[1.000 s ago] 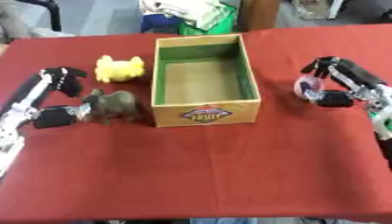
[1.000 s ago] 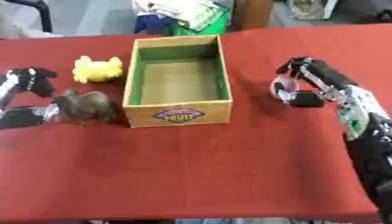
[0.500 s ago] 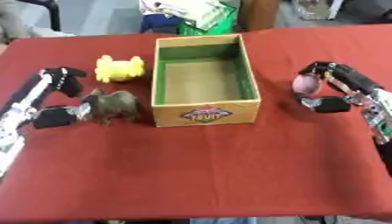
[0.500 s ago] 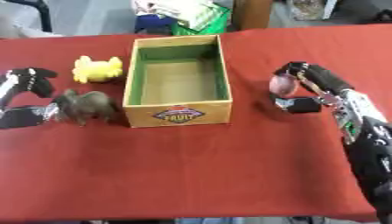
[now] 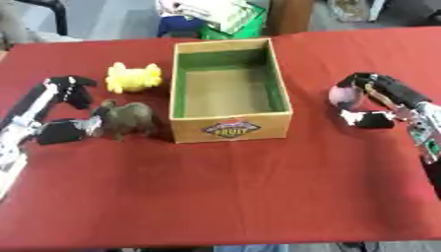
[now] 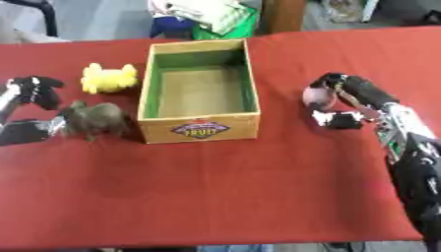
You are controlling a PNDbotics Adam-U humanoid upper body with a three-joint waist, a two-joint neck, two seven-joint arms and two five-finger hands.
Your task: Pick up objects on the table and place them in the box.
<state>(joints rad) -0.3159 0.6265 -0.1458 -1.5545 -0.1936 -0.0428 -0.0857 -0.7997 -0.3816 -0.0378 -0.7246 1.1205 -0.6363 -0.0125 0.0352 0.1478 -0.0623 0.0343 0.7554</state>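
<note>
Since a second ago the right hand [image 5: 372,98] has turned so that the small pinkish round object [image 5: 345,96] in it now shows plainly, where before a pale ring-like shape was seen between its fingers; its fingers and thumb are curled round this object, to the right of the box and apart from it. On the red cloth-covered table [image 5: 224,192] the open cardboard box with green inner walls and a fruit label on its near side [image 5: 227,90] stands in the middle, empty inside. Left of it, a yellow soft toy [image 5: 133,77] lies toward the far side, and nearer, a grey-brown animal figure [image 5: 127,118] stands just beside the box's near left corner. The left hand [image 5: 62,110] brackets that figure from the left, fingers curved and spread, with its nearer tip touching the figure. Beyond the table's far edge sits a heap of green and white clutter [image 5: 215,17].
</note>
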